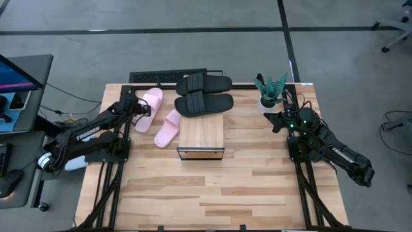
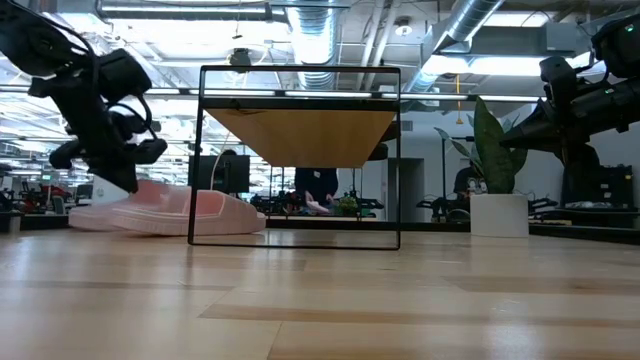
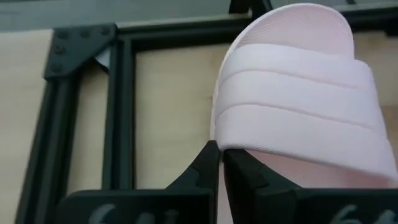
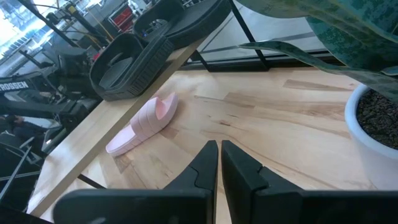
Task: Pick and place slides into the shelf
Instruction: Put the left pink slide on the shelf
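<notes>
High view: shelf (image 1: 201,134) at bench (image 1: 212,193) centre. Black slides (image 1: 204,95) lie at its 12 o'clock, partly on its far end. Pink slides (image 1: 159,118) at its 9–10 o'clock on bench, unplaced.

Low view: space under shelf top bare.

Left wrist view: left end effector (image 3: 219,163) closed, tips at far pink slide's (image 3: 298,93) edge; grip uncertain.

Right wrist view: right end effector (image 4: 219,158) closed, empty, by plant (image 1: 270,90).

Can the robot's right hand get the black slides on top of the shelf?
Probably yes. The right hand waits shut by the plant, and the table between it and the black slides on the shelf looks bare.
</notes>
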